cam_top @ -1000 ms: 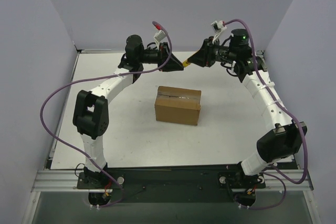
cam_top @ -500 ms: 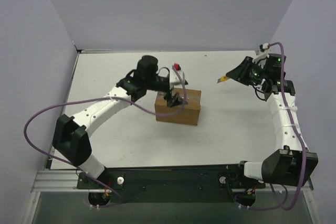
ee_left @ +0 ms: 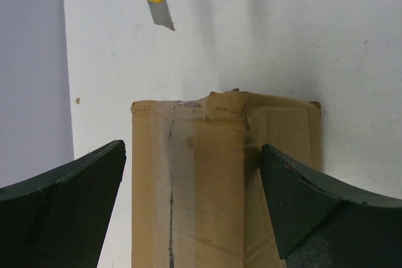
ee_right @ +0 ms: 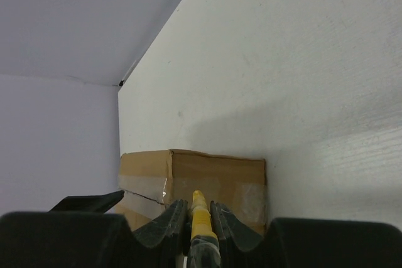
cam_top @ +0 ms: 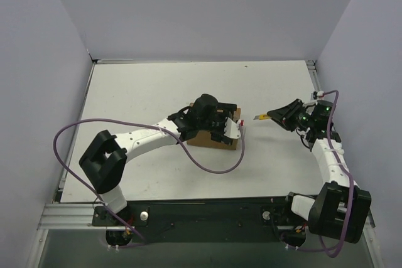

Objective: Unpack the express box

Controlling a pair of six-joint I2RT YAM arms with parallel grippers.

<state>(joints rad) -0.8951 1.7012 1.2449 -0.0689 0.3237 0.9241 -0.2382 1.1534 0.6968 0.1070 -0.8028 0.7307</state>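
The express box (cam_top: 202,140), a brown carton, lies at the table's middle, mostly under my left arm. My left gripper (cam_top: 221,128) hangs over it, open. In the left wrist view the box (ee_left: 220,180) lies between the wide-apart fingers (ee_left: 69,205), with a dark slit along its taped seam (ee_left: 171,186). My right gripper (cam_top: 271,116), right of the box, is shut on a yellow utility knife (cam_top: 259,117) pointing left at it. The knife's blade (ee_left: 162,17) shows beyond the box's end. In the right wrist view my right gripper (ee_right: 200,208) clamps the knife (ee_right: 201,221), and the box (ee_right: 217,180) lies just ahead.
Lilac walls (cam_top: 56,42) close in the white table (cam_top: 138,92) at the left, back and right. My left arm's purple cable (cam_top: 217,169) loops onto the table in front of the box. A black rail (cam_top: 207,211) runs along the near edge.
My left arm swung from the back of the table down over the box and its gripper opened. My right arm carried the knife from the back to the box's right side.
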